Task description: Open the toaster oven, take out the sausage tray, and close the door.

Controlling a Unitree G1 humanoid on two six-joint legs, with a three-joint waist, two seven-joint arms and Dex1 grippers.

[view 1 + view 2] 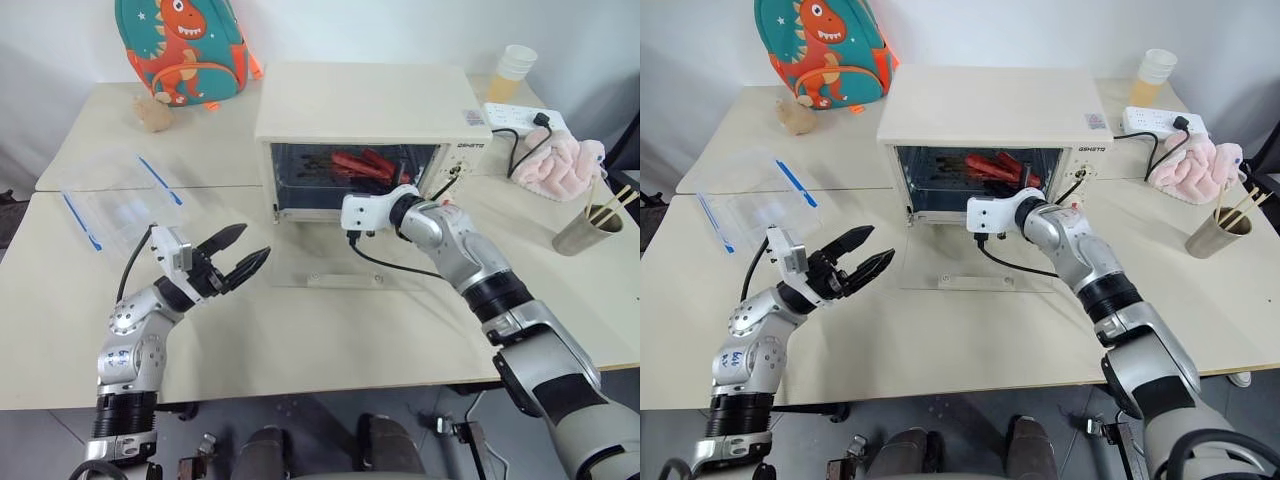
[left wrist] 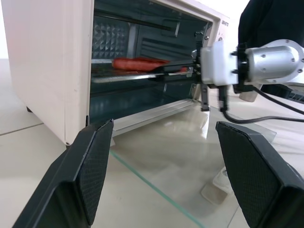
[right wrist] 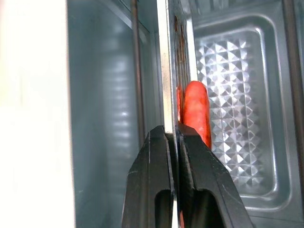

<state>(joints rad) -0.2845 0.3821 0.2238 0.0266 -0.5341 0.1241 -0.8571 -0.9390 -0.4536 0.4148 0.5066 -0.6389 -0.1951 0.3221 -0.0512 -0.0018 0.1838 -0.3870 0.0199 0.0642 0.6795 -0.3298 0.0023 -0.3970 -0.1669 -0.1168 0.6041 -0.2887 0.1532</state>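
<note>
One boxy cream-white toaster oven [image 1: 990,130] stands on the counter [image 1: 940,330]. Inside sits one silvery metal sausage tray [image 2: 142,75] with a few red sausages [image 1: 990,165], too bunched to count. Also one clear plastic container with blue clips [image 1: 750,205], one dinosaur backpack [image 1: 820,50], one metal cup of chopsticks [image 1: 1218,232] and two black-fingered tools.

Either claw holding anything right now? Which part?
Right claw is shut on the tray, pinching its front rim inside the open oven. Left claw is open and holds nothing.
</note>
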